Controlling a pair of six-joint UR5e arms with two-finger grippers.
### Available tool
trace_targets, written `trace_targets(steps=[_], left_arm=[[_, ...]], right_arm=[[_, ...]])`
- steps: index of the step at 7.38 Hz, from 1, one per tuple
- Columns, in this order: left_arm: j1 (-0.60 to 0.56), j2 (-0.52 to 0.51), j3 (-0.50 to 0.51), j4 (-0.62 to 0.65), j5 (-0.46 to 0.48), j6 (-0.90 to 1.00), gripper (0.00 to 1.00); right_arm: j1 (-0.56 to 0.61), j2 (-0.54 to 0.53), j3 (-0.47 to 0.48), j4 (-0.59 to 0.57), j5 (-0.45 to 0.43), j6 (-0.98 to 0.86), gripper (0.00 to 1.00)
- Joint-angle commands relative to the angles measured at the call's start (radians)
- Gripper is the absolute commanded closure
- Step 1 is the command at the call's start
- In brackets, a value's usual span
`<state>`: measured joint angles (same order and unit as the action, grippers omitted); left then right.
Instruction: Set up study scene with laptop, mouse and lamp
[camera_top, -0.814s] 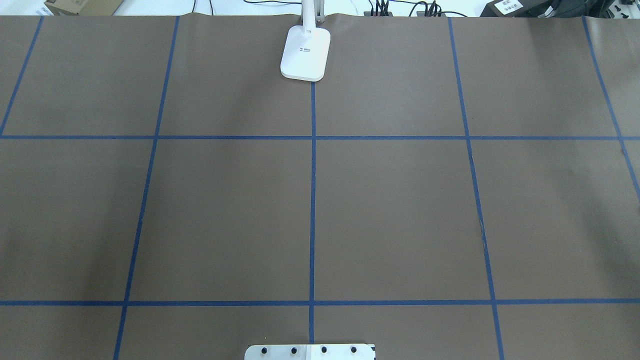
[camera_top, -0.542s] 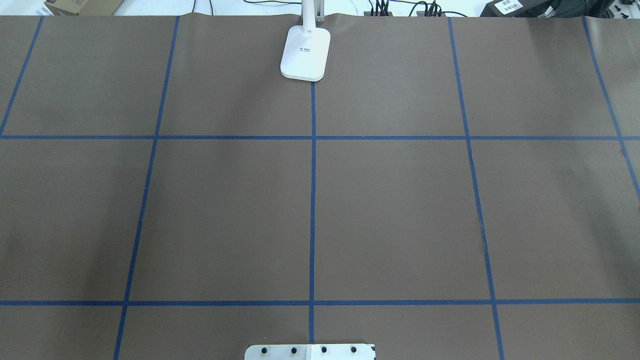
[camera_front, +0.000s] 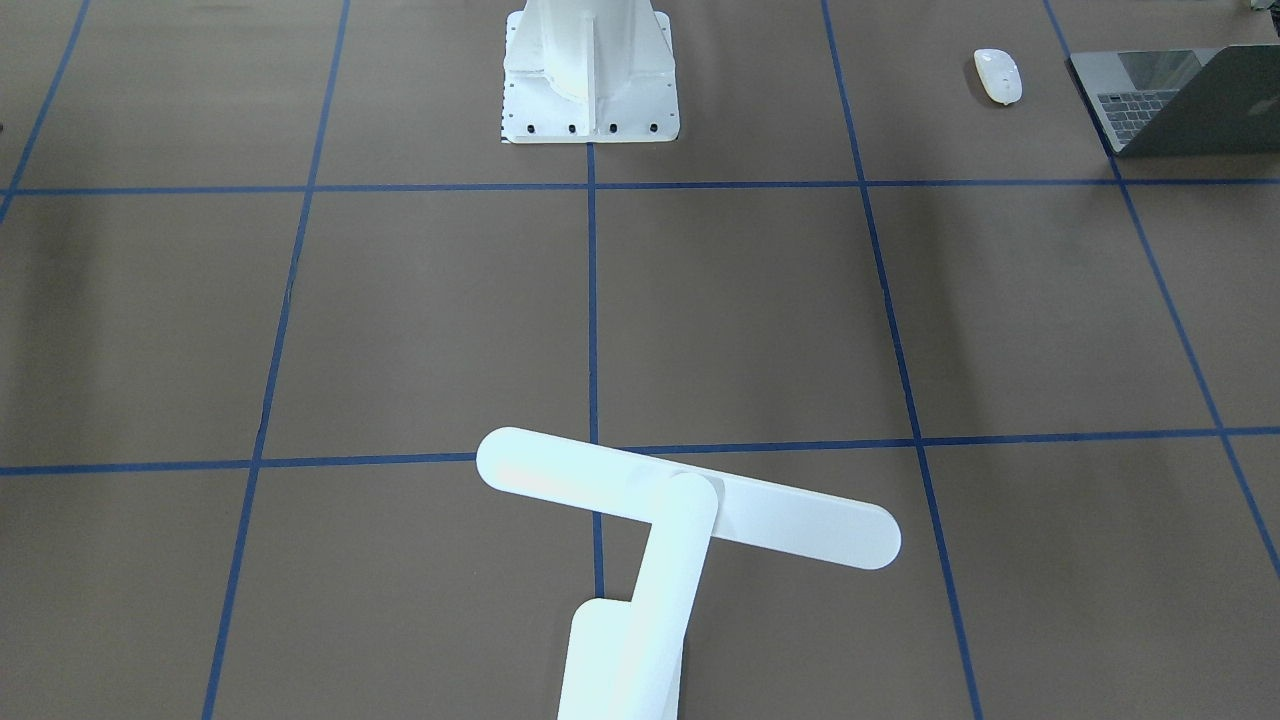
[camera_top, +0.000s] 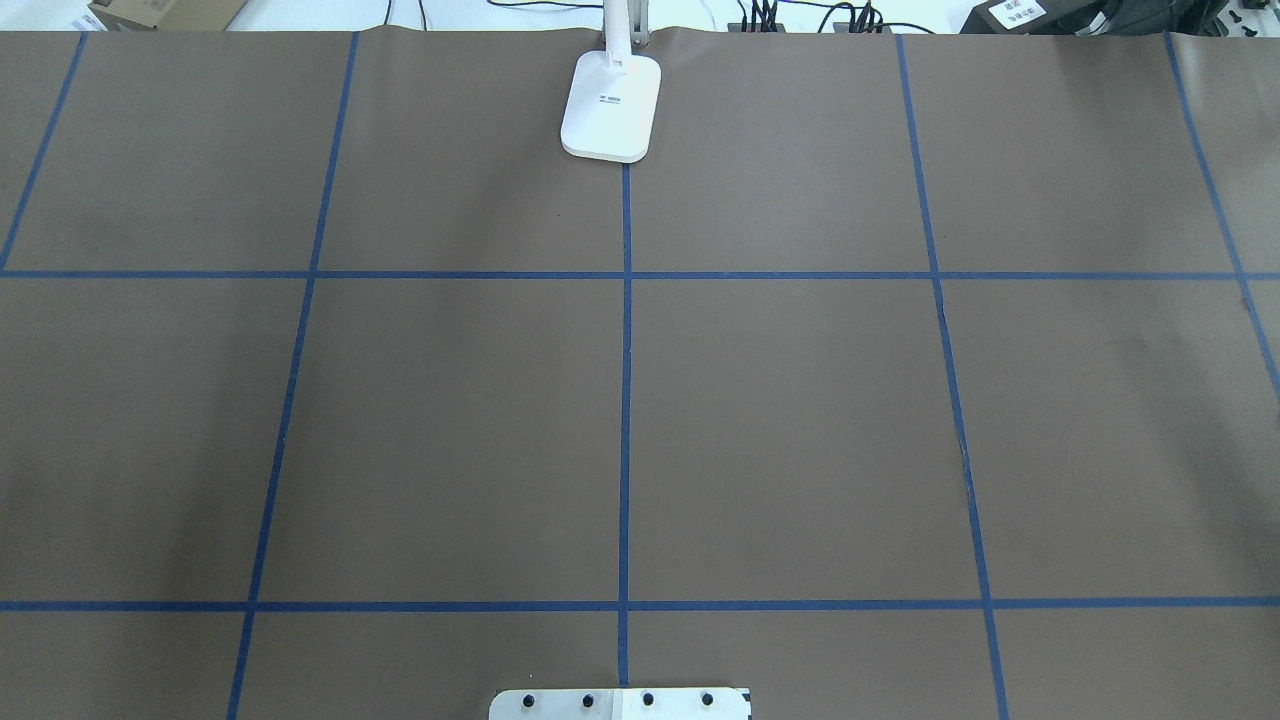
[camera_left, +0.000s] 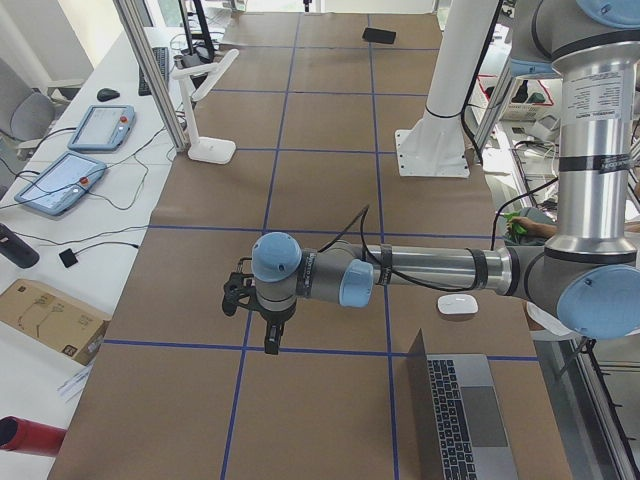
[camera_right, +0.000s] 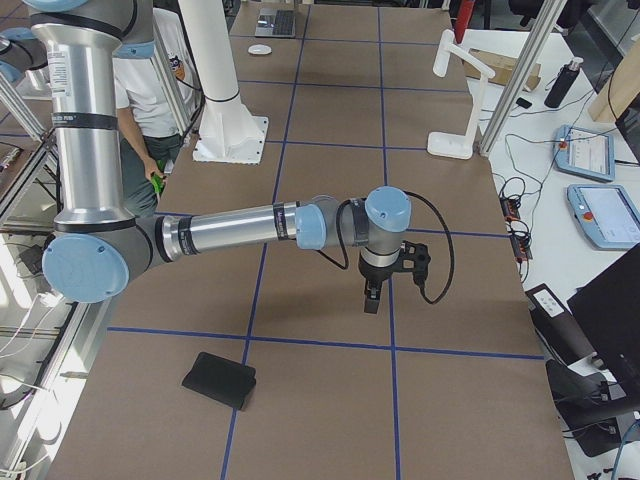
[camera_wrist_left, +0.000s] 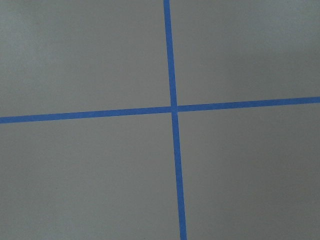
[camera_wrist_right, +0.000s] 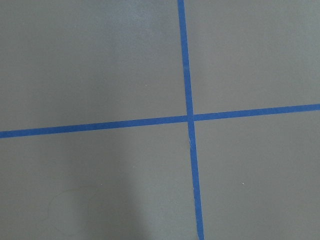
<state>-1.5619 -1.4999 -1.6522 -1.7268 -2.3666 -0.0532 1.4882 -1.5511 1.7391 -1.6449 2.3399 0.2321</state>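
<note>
Table (camera_top: 800, 420): brown paper, blue tape grid (camera_top: 625, 400).
Lamp (camera_top: 610, 105): far edge, on the centre line.
Laptop (camera_front: 1180, 100): open, at the robot's left end; mouse (camera_front: 998, 76) near it, apart.
Black pad (camera_right: 220, 380): right end.
White pedestal (camera_front: 590, 70): robot's edge.
Left gripper (camera_left: 270, 338), right gripper (camera_right: 372, 296): over bare paper; the fingers are parted.
Side bench (camera_left: 120, 215): two tablets (camera_left: 58, 183), cables.

Brown tabletop (camera_top: 800, 420) marked with blue tape lines (camera_top: 625, 400) forming a grid of large squares. The pedestal (camera_front: 590, 70) is white, with small dark bolts along its edge. Beside the pedestal, the mouse (camera_front: 998, 75) is white; beyond it, the laptop (camera_front: 1190, 110) is dark grey with black keys. Opposite the pedestal, the lamp (camera_front: 800, 520) is plain white. Both arms, left (camera_left: 430, 268) and right (camera_right: 230, 228), are silver with pale-blue joints. The pad (camera_right: 219, 379) is black.
</note>
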Motion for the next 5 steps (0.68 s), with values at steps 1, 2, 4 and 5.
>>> trace_targets(steps=[1,2,4,5], left_arm=[[0.000,0.004,-0.012,-0.023,-0.003,-0.002,0.00],[0.000,0.001,0.000,-0.023,0.001,-0.004,0.00],[0.000,0.004,0.020,-0.023,0.000,-0.004,0.00],[-0.001,0.015,0.017,-0.025,-0.003,-0.004,0.00]], right_arm=[[0.001,-0.029,0.023,0.008,0.032,0.001,0.01],[0.001,-0.032,0.043,0.010,0.027,0.004,0.01],[0.001,-0.030,0.060,0.011,0.026,0.010,0.01],[0.001,-0.032,0.056,0.011,0.024,0.010,0.01]])
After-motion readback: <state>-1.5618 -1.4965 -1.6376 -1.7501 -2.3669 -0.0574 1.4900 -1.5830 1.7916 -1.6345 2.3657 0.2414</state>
